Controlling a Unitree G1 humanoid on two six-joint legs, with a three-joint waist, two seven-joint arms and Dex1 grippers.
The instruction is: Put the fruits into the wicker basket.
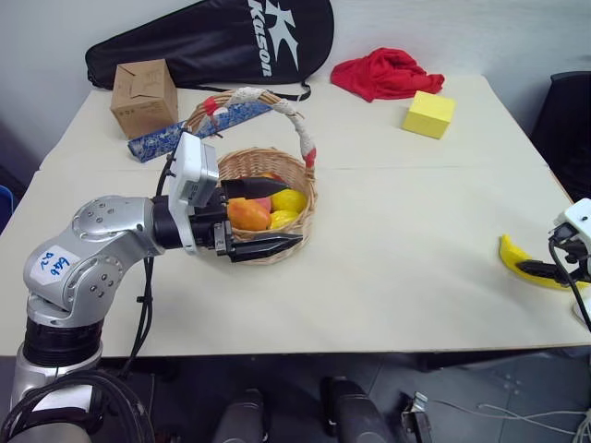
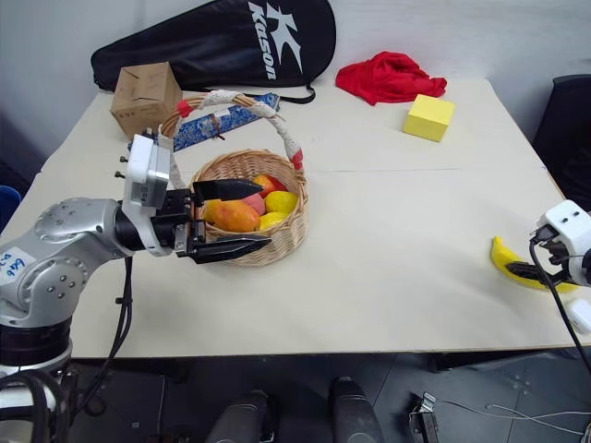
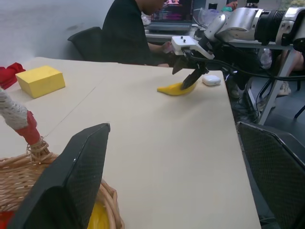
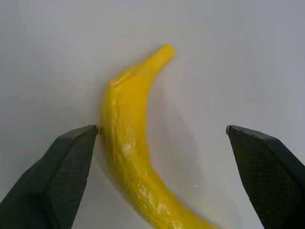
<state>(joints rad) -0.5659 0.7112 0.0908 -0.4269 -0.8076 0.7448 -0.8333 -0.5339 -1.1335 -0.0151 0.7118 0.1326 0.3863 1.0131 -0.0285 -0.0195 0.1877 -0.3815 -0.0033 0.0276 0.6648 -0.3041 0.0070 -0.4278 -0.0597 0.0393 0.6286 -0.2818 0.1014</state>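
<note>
Tabletop (image 1: pixel 388 268) with banana (image 4: pixel 131 157) lengthwise, stem away, between wide-open right pincer (image 4: pixel 162 143).

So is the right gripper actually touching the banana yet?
Cannot tell. In the right wrist view the right gripper has its jaws wide open around the banana; one jaw's tip sits right at the peel, with no plain gap or contact.

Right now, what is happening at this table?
A humanoid robot is collecting toy fruits into the wicker basket, which already holds several. Its left claw is open beside the basket's rim, holding nothing. Its right claw is open around the banana, which lies on the table near the right edge, not yet gripped. A person sits at a desk beyond the table.
</note>
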